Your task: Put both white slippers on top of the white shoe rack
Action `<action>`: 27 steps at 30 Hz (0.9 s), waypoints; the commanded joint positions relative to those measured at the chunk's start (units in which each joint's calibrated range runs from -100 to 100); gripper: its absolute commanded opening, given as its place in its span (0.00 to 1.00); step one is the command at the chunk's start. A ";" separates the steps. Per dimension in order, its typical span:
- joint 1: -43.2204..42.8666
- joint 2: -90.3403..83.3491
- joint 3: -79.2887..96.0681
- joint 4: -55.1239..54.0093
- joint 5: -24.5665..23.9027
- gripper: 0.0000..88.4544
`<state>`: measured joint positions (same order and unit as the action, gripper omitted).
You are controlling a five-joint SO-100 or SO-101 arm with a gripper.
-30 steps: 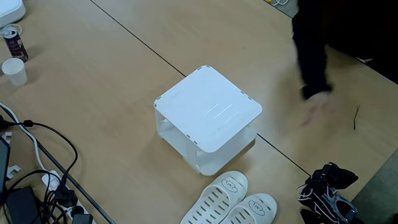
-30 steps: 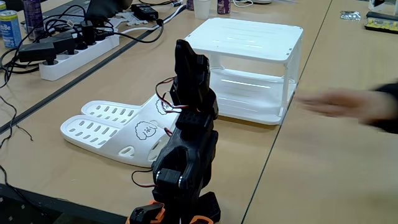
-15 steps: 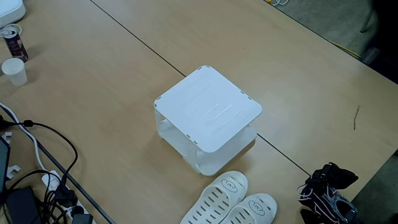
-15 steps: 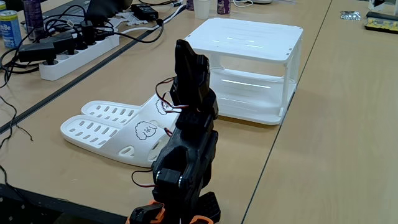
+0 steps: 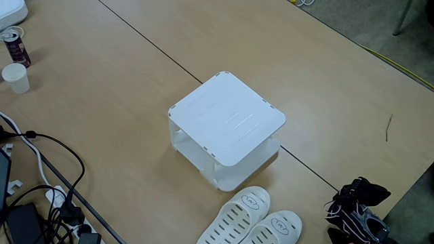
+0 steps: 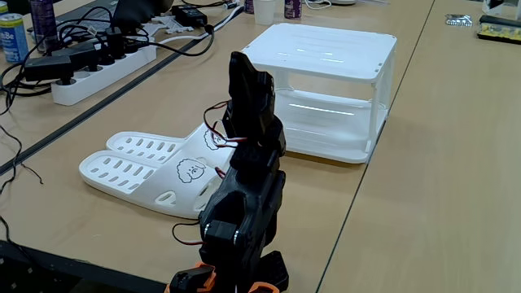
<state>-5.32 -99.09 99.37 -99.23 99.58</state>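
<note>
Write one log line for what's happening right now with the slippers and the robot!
tool: folded up, holding nothing | white slippers: side by side on table | white shoe rack: top bare | step: pickup not started

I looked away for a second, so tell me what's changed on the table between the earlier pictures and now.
A person's dark-sleeved arm that reached over the table's far side a second ago has pulled away and is gone. Nothing was picked up or let go. The rack, the two slippers beside it and the folded arm are as they were; the rack's top is bare.
</note>
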 commanded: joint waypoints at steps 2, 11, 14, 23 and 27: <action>0.22 0.19 0.36 -0.25 0.42 0.01; 0.22 0.19 0.36 -0.25 0.42 0.01; 0.22 0.19 0.36 -0.25 0.42 0.01; 0.22 0.19 0.36 -0.25 0.42 0.01; 0.38 0.52 0.36 1.90 0.42 0.01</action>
<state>-5.32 -99.09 99.37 -99.06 99.58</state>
